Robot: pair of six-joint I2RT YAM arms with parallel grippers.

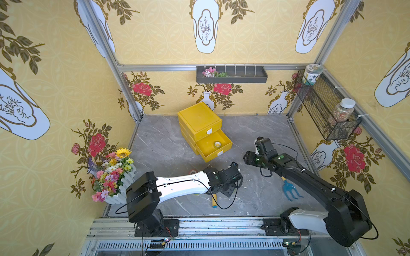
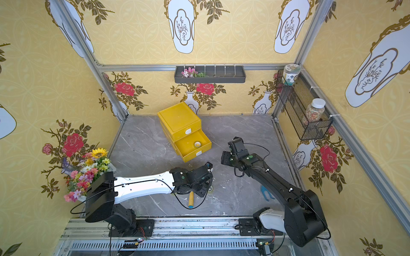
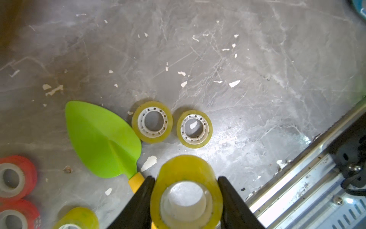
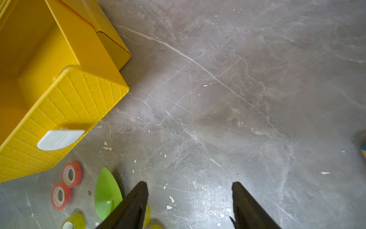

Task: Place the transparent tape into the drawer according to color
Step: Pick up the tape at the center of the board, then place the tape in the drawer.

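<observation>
Near the tabletop's (image 3: 257, 79) front edge, a glossy, yellowish see-through tape roll (image 3: 186, 168) with a pale core sits clamped between the left arm's (image 1: 182, 184) jaws, that arm stretched low. The right arm's (image 1: 299, 177) jaws gape empty near the open drawer (image 1: 213, 155).

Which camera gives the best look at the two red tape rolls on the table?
The right wrist view: both red tape rolls show whole and sharp near the open drawer. The left wrist view crops them at its edge. In a top view only a red sliver peeks past the left arm.
</observation>
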